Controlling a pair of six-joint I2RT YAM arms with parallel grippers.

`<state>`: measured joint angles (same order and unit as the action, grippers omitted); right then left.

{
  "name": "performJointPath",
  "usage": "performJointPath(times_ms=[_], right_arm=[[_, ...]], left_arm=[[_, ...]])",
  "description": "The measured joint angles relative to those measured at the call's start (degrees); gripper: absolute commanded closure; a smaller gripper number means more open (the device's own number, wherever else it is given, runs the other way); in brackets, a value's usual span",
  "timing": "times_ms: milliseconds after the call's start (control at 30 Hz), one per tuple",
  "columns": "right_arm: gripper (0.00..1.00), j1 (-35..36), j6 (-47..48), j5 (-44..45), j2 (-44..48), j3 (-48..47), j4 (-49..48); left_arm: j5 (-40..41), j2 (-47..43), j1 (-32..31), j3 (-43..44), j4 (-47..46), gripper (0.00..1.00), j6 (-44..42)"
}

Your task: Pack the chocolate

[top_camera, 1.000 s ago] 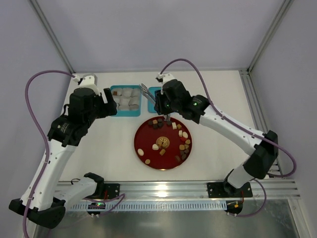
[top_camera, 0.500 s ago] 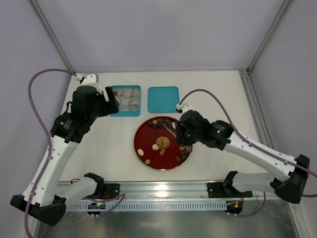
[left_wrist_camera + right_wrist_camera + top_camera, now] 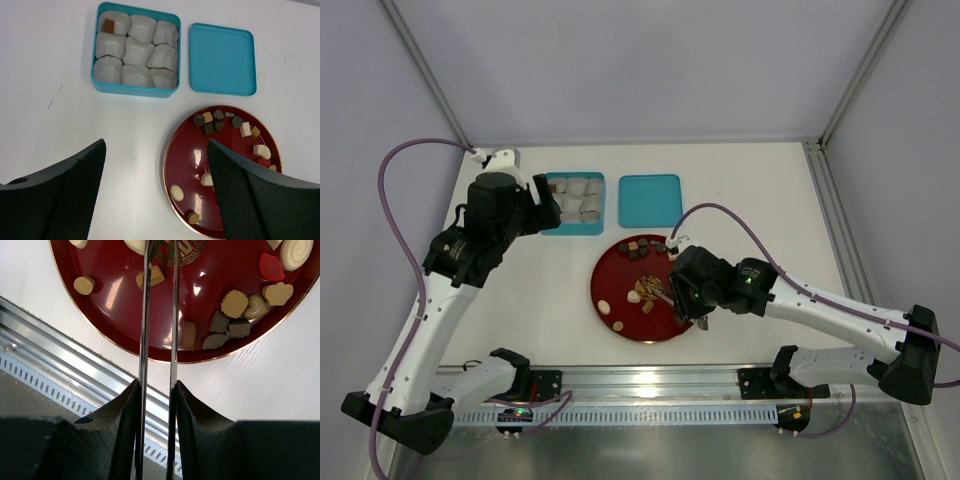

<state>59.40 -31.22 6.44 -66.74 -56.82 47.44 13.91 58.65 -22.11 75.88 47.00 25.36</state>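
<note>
My right gripper [image 3: 161, 246], thin blades slightly apart and empty, hovers over the red plate [image 3: 604, 283] at centre frame where the chocolates [image 3: 641, 250] lie scattered; my left gripper [image 3: 156, 145] gapes wide. Light, slick, easily marred pieces likely want a gentle pinch across flat sides.

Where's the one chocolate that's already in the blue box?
In the left wrist view, the brown chocolate sits in the top-left corner cup of the box, farthest from the lid.
</note>
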Motion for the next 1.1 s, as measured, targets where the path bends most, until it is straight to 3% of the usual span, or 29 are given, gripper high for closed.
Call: performJointPath(times_ms=[233, 1100], right_arm=[[0.61, 0.5, -0.3, -0.7, 0.0, 0.2, 0.0], [0.61, 1.0, 0.7, -1.2, -4.6, 0.5, -0.5]], left_arm=[[0.0, 0.0, 0.0, 0.0, 0.0, 0.20, 0.0], [0.0, 0.0, 0.0, -1.1, 0.0, 0.20, 0.3]])
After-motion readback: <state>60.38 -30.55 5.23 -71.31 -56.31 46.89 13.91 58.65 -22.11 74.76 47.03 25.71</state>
